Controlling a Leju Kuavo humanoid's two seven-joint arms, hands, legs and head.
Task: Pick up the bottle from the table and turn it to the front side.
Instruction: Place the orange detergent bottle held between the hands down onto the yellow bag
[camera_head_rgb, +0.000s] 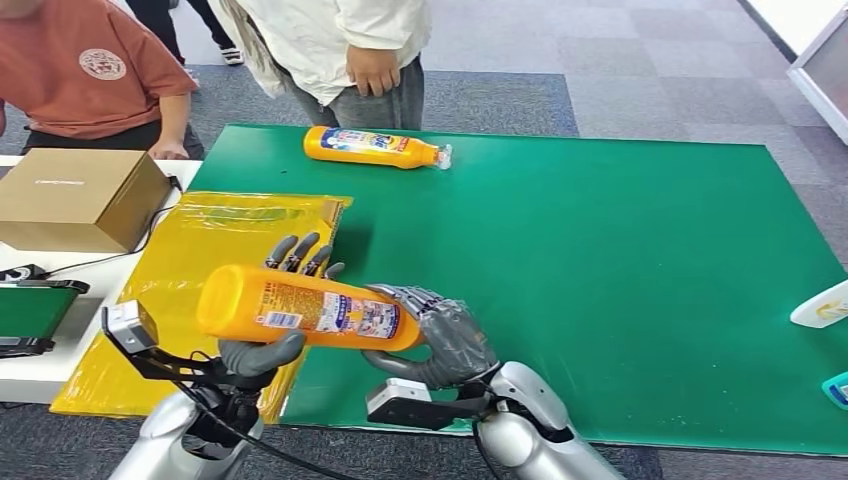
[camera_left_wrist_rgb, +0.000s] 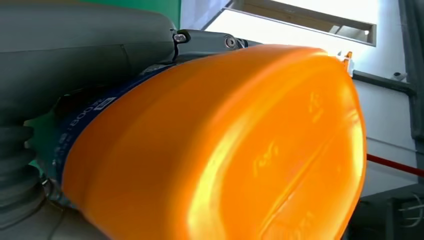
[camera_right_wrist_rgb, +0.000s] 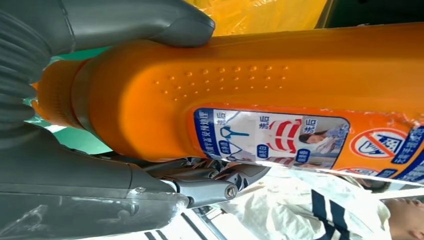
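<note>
**Desk:** What is the robot holding above the green table (camera_head_rgb: 640, 300)?

**Photographer:** An orange bottle (camera_head_rgb: 300, 308), lying on its side in the air over the table's near left corner. Both robot hands grip it. The left robot hand (camera_head_rgb: 275, 310) wraps the wide base end, thumb under the body and fingers (camera_head_rgb: 298, 252) showing over the far side. The right robot hand (camera_head_rgb: 440, 335) is closed round the narrow neck end. The printed label (camera_head_rgb: 345, 313) faces up toward the head camera.

**Desk:** Do the wrist cameras add anything?

**Photographer:** The left wrist view looks at the bottle's flat base (camera_left_wrist_rgb: 240, 150), pressed close against the hand. The right wrist view shows the thumb (camera_right_wrist_rgb: 135, 22) on the bottle's shoulder and the label's small pictures (camera_right_wrist_rgb: 280, 137) beside it.

**Desk:** And around it?

**Photographer:** A second orange bottle (camera_head_rgb: 375, 147) lies on its side at the table's far edge, near a person in a white top (camera_head_rgb: 335, 35). A yellow plastic sheet (camera_head_rgb: 190, 270) covers the left end, beside a cardboard box (camera_head_rgb: 80, 198) and a person in an orange shirt (camera_head_rgb: 90, 65).
</note>
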